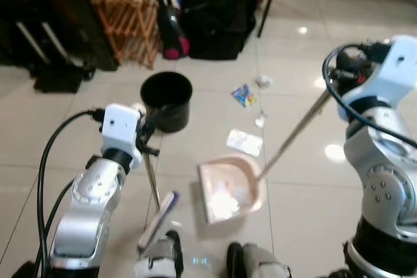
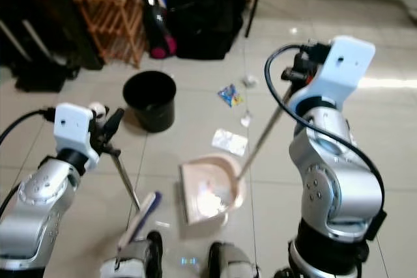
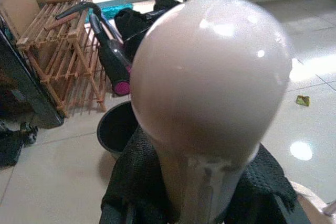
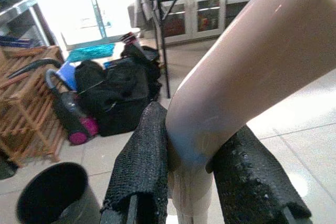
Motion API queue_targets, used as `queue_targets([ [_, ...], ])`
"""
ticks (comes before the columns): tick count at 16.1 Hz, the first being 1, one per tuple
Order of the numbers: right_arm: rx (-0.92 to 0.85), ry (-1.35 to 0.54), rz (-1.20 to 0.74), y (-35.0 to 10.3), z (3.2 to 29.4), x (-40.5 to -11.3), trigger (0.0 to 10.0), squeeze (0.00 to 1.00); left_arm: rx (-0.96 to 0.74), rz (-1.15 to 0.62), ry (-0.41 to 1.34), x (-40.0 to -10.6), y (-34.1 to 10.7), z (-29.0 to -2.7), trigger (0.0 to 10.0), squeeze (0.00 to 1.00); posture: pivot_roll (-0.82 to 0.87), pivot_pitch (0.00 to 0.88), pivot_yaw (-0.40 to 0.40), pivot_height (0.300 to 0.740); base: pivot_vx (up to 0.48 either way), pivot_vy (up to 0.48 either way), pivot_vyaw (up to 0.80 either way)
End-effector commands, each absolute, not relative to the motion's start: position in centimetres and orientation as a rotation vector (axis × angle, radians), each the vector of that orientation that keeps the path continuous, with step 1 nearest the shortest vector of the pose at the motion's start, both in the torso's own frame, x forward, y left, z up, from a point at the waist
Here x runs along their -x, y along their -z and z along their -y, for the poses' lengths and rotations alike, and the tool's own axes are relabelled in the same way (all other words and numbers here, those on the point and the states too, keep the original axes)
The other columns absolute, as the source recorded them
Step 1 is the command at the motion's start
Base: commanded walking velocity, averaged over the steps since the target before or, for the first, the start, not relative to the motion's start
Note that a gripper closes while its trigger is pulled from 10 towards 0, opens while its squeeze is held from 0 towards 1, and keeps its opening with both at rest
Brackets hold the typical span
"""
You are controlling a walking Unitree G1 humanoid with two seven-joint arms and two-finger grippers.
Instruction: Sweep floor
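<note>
From the head views the pink dustpan (image 1: 228, 190) is held just above the tiled floor (image 1: 306, 180) beside the broom (image 1: 158, 218), while in the wrist views the left gripper (image 3: 202, 192) fingers are clamping the broom's rounded handle top and the right gripper (image 4: 191, 182) fingers are squeezing the dustpan's handle.

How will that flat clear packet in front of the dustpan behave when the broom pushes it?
The clear packet looks thin, flat and empty, so probably very light and floppy. On glossy tile it will likely slide easily, maybe skating past the dustpan lip or slipping under the broom bristles rather than rolling.
</note>
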State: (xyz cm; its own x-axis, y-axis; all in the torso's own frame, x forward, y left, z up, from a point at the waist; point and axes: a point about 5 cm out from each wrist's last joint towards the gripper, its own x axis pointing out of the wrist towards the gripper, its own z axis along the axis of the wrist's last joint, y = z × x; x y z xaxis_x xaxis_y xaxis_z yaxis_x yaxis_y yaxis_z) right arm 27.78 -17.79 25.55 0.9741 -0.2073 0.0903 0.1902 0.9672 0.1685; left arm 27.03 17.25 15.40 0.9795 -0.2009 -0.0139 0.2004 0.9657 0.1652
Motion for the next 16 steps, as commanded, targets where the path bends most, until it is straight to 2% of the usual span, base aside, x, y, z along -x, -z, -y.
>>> queue_targets([
  [1,-0.175,0.192,0.166,-26.9,17.8,-27.8,10.0,0.00,-0.182,0.053,0.180,-27.1,-16.4,-17.4,10.0,0.00,-0.05,0.229,-0.023,0.740,0.000,0.000,0.00],
  [4,-0.183,0.190,0.204,-28.1,18.2,-28.1,10.0,0.00,-0.214,0.068,0.195,-27.1,-16.4,-17.3,10.0,0.00,-0.05,0.216,-0.011,0.740,0.000,0.000,0.00],
  [8,-0.184,0.189,0.268,-30.3,18.9,-29.2,10.0,0.00,-0.216,0.071,0.190,-27.0,-16.1,-17.4,10.0,0.00,-0.03,0.196,-0.024,0.740,0.315,0.000,0.00],
  [14,-0.166,0.125,0.315,-32.3,18.3,-30.9,10.0,0.00,-0.228,0.048,0.216,-26.7,-15.5,-17.4,10.0,0.00,-0.02,0.175,-0.014,0.740,0.367,0.000,0.00],
  [16,-0.172,0.107,0.327,-32.7,17.8,-31.2,10.0,0.00,-0.226,0.047,0.215,-26.8,-15.4,-17.6,10.0,0.00,-0.03,0.167,-0.007,0.740,0.394,0.000,0.80],
])
